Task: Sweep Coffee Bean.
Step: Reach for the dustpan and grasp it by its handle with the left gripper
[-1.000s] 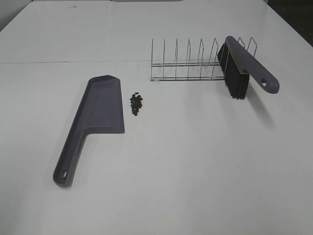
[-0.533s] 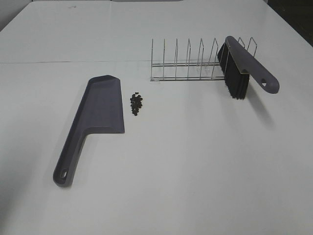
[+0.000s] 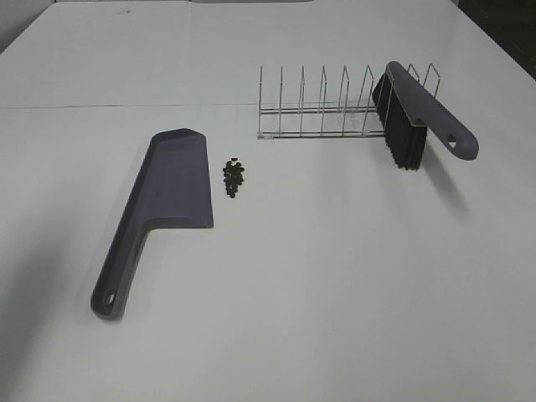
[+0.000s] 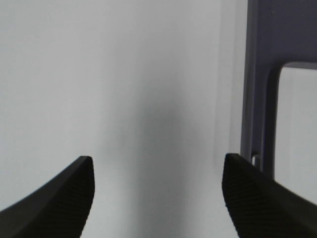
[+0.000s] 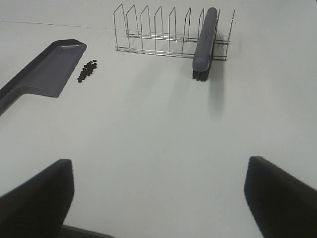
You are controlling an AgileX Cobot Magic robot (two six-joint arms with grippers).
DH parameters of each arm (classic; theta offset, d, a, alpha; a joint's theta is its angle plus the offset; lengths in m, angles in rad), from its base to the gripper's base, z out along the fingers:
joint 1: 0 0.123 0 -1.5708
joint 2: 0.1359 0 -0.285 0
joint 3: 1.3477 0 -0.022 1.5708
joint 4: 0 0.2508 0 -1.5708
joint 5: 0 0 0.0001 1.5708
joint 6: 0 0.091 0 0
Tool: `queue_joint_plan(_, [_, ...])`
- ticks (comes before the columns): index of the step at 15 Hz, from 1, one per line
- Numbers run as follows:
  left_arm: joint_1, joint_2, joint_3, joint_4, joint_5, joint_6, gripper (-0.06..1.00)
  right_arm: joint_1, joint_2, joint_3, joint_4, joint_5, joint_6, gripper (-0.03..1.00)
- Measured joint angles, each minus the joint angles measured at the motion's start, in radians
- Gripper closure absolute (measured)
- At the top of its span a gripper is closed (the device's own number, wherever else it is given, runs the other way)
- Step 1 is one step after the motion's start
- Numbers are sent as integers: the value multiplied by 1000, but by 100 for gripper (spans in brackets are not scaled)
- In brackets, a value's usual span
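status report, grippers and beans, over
Left gripper open, empty; right gripper open, empty. Coffee beans piled beside dustpan, unswept. Brush parked in wire rack; nothing between beans and dustpan.

White table (image 3: 335, 276) — dustpan (image 3: 172, 184), coffee bean (image 3: 234, 178) pile just beside it, wire rack (image 3: 318, 134).

On the table (image 3: 335, 293), the dustpan (image 3: 172, 180) lies left of centre, with its handle running toward the front left. The beans (image 3: 234, 177) sit in a heap just beside its right edge. Behind them and to the right stands the rack (image 3: 322, 109), with the brush (image 3: 425, 107) propped in its right end.
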Motion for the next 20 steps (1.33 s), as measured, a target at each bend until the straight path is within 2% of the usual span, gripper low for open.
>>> queue_joint_plan(1, [-36, 41, -29, 0, 13, -30, 29, 0, 0, 0, 0, 0, 0, 17])
queue_joint_plan(2, [-114, 114, -77, 0, 27, -81, 29, 0, 0, 0, 0, 0, 0, 17])
queue_joint_plan(3, [-146, 158, -94, 3, 29, -113, 28, 0, 0, 0, 0, 0, 0, 17])
queue_joint_plan(10, [-297, 377, -191, 27, 54, -190, 22, 0, 0, 0, 0, 0, 0, 17])
queue_joint_plan(13, [-335, 472, -242, 28, 55, -199, 22, 0, 0, 0, 0, 0, 0, 17])
queue_joint_plan(20, [-341, 631, -358, 58, 55, -225, 22, 0, 0, 0, 0, 0, 0, 17])
